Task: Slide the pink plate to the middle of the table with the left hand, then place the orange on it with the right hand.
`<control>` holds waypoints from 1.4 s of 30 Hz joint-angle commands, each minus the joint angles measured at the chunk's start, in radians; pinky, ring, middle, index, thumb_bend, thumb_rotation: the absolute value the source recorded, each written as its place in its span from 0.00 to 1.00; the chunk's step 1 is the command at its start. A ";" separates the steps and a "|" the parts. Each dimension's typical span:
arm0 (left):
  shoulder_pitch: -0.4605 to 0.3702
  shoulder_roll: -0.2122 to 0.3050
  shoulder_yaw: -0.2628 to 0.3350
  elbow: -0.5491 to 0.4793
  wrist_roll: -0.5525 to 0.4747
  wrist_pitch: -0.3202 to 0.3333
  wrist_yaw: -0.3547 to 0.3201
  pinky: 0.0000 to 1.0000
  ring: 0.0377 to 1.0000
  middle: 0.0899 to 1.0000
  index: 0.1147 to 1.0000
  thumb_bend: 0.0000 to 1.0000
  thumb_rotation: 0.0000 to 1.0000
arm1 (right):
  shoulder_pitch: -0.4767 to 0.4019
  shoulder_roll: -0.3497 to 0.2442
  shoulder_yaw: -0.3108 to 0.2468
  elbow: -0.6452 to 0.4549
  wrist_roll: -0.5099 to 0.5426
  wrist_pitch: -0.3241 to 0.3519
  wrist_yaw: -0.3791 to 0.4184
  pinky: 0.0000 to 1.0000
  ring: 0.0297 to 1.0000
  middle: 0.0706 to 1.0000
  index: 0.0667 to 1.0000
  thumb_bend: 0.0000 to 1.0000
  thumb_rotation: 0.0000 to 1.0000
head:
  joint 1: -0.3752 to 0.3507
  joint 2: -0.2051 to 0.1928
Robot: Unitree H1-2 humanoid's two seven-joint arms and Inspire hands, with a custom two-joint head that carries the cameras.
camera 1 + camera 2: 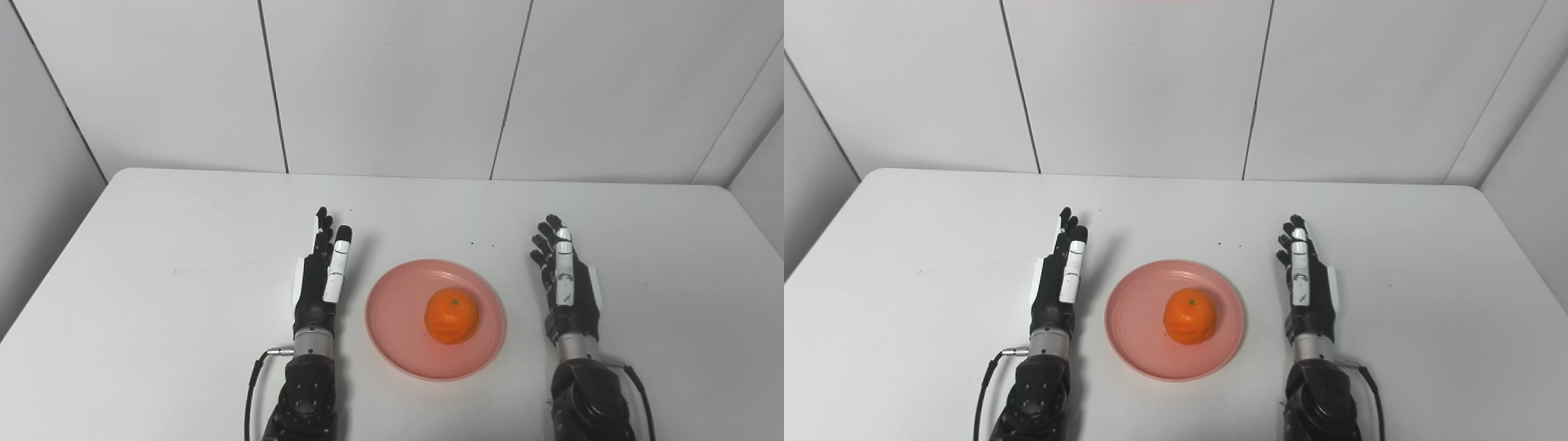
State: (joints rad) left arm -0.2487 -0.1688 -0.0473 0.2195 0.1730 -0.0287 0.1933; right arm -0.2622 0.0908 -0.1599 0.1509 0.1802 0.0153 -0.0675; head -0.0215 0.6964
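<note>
Between 2 empty, straight-fingered hands, left hand (320, 275) and right hand (566, 282): orange (451, 316) on pink plate (392, 318).

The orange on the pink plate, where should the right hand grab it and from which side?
Probably from above: the orange sits stem up, right of centre on the pink plate, whose raised rim blocks low side approaches. Close fingers round its widest middle, the right hand coming over the rim.

Looks like a robot test lab, not a home or kitchen. Plain white bench (153, 294) boxed in on three sides by bare white wall panels (392, 86) with dark seams, like a test booth. Two black robot arms with exposed cabling (251, 392) come in from the near edge. Only props: one plate (392, 343), one orange (451, 315).
</note>
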 commanded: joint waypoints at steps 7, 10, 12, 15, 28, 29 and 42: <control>0.028 0.004 -0.001 0.000 -0.007 0.059 -0.021 1.00 1.00 1.00 1.00 0.77 1.00 | 0.036 0.054 -0.031 0.017 0.138 0.078 0.005 0.98 0.95 0.96 0.97 0.84 1.00 | 0.001 0.000; 0.031 0.000 0.001 -0.002 -0.013 0.066 -0.024 1.00 1.00 1.00 1.00 0.77 1.00 | 0.044 0.048 -0.018 0.027 0.132 0.074 0.014 0.97 0.95 0.96 0.97 0.84 1.00 | 0.001 0.000; 0.030 0.000 0.002 -0.004 -0.012 0.071 -0.024 1.00 1.00 1.00 1.00 0.77 1.00 | 0.045 0.048 -0.015 0.022 0.133 0.079 0.014 0.98 0.95 0.96 0.97 0.83 1.00 | -0.001 0.007; 0.027 0.000 0.001 -0.005 -0.008 0.080 -0.024 1.00 1.00 1.00 1.00 0.78 1.00 | 0.046 0.046 -0.008 0.015 0.135 0.079 0.017 0.99 0.96 0.96 0.98 0.83 1.00 | -0.001 0.008; 0.022 -0.002 0.008 0.001 -0.020 0.086 -0.027 1.00 1.00 1.00 1.00 0.82 1.00 | 0.049 0.025 0.022 0.009 0.113 0.084 0.026 1.00 0.95 0.95 0.95 0.85 1.00 | 0.001 0.009; 0.021 -0.002 0.009 0.002 -0.019 0.088 -0.026 1.00 1.00 1.00 1.00 0.82 1.00 | 0.050 0.022 0.025 0.010 0.111 0.080 0.029 1.00 0.95 0.95 0.95 0.85 1.00 | 0.001 0.009; 0.024 -0.001 0.003 -0.009 -0.012 0.097 -0.026 1.00 1.00 1.00 1.00 0.82 1.00 | 0.063 -0.008 0.069 0.018 0.029 0.046 0.031 1.00 0.94 0.92 0.92 0.88 1.00 | 0.002 0.014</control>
State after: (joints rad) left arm -0.2481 -0.1654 -0.0451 0.1995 0.1712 0.0179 0.1723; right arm -0.2304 0.0803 -0.0935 0.1379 0.2151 0.0263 -0.0335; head -0.0199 0.7102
